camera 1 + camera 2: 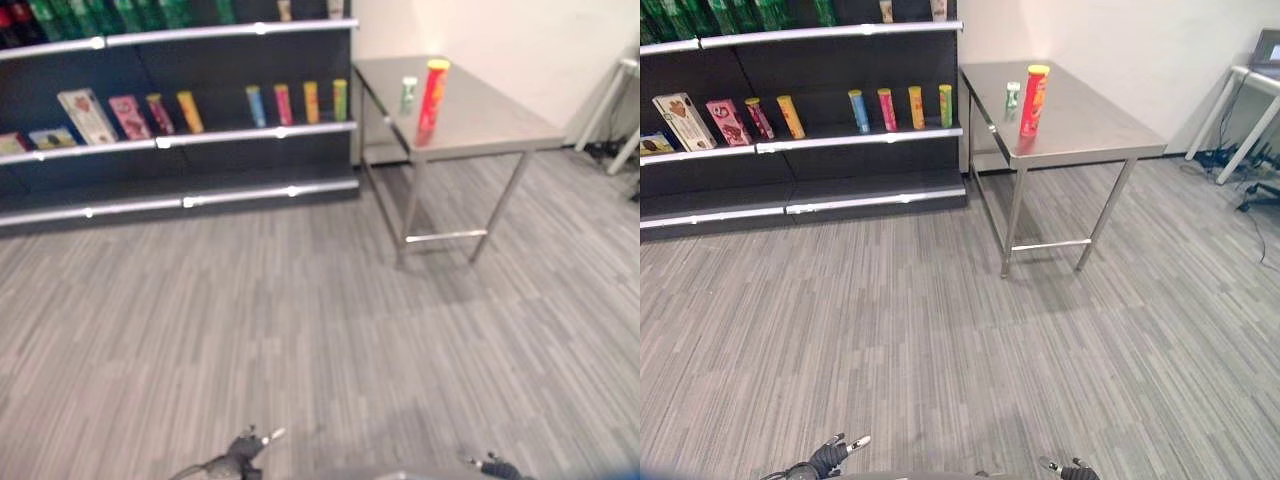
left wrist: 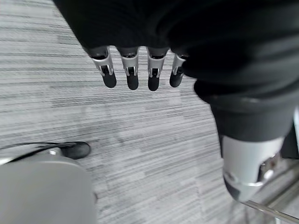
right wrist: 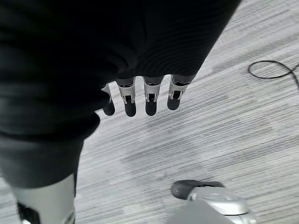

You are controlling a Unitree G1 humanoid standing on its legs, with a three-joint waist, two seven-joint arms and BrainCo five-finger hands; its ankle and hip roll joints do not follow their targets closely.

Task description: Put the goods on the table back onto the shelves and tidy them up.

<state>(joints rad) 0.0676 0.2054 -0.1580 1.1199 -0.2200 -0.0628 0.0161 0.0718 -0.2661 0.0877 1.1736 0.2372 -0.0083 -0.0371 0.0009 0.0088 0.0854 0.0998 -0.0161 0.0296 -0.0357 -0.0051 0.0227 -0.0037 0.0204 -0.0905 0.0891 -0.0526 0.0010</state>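
Left hand (image 2: pixel 135 70) low over grey carpet (image 1: pixel 940 330), fingers straight, slightly apart, holding nothing. Right hand (image 3: pixel 140 95) likewise over carpet, fingers straight and apart, empty. Both hands well apart from goods. Farther off, steel table (image 1: pixel 1090 135) by wall, right of shelves (image 1: pixel 800 140). On table: tall red can (image 1: pixel 1033 100) with yellow lid, upright; small green-white bottle (image 1: pixel 1012 97) just beside it, upright. Middle shelf holds four upright cans (image 1: pixel 900 108) in row, two tilted cans (image 1: pixel 775 117), boxes (image 1: pixel 700 120) to left. Top shelf: green bottles (image 1: pixel 740 14).
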